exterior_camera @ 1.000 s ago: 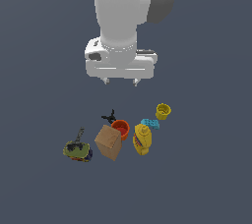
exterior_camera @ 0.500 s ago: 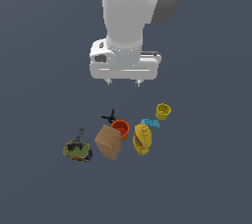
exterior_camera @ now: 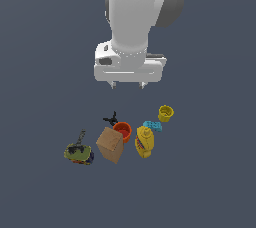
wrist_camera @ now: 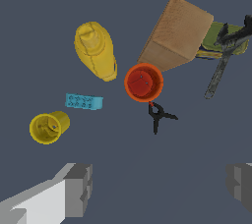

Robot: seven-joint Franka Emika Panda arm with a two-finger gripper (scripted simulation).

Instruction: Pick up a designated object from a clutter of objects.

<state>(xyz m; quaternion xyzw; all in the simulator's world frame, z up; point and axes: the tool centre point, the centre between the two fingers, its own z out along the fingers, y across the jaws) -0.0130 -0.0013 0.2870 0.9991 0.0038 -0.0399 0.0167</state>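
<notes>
light: even, dim | shadows: none cast | focus: sharp, slightly pixelated

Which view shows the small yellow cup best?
Wrist view: the yellow cup is large there, lying tipped with its open mouth and inside visible, clear of the blue brick. The exterior view shows the cup only as a small shape at the cluster's right edge.

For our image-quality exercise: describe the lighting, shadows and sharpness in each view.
Exterior view: flat, even light, no cast shadows under the yellow cup or brown box; small items look soft. Wrist view: equally shadowless, no glare, the orange-red cup crisp, the open hand cropped at the frame's edge.
</notes>
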